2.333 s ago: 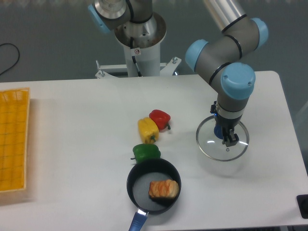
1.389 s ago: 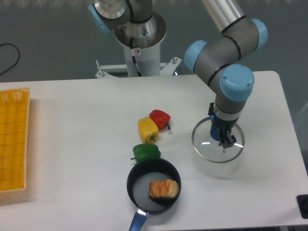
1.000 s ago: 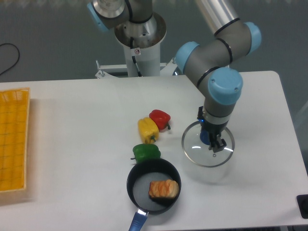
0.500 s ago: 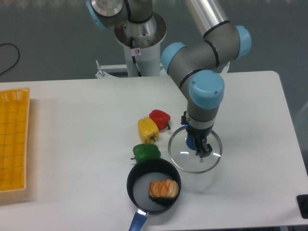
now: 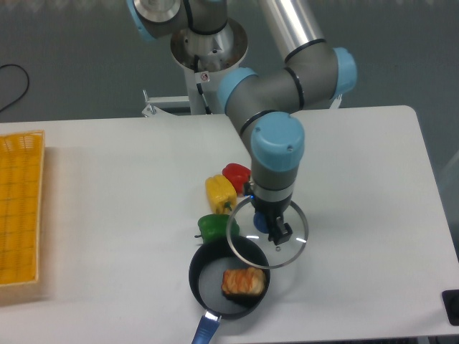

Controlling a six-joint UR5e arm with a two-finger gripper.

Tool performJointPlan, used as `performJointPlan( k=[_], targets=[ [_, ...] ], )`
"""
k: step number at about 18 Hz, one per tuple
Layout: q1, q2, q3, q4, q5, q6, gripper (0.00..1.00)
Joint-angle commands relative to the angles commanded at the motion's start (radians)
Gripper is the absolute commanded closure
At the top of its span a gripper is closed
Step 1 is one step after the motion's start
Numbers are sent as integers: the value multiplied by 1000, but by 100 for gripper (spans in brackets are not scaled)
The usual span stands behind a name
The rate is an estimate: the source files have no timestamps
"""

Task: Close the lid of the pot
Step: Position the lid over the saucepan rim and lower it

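Observation:
A small black pot with a grey inside and a blue handle sits near the table's front edge, holding a browned piece of food. The round glass lid with a silver rim hangs above the table, overlapping the pot's upper right rim. My gripper points down over the lid's centre and is shut on its blue knob, which is mostly hidden by the fingers.
A green pepper lies just behind the pot. A yellow pepper and a red pepper lie further back. A yellow tray sits at the left table edge. The arm's base stands at the back.
The arm has carried the lid leftward and toward the front, from the right side of the table to a spot partly over the pot. The pot and peppers stayed put.

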Motion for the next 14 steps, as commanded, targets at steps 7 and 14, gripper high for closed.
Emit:
performJointPlan(
  k=[7, 14],
  targets=[
    [-38, -14, 2, -8, -2, -106, 50],
    [-52, -25, 29, -9, -3, -129, 50]
  ],
)
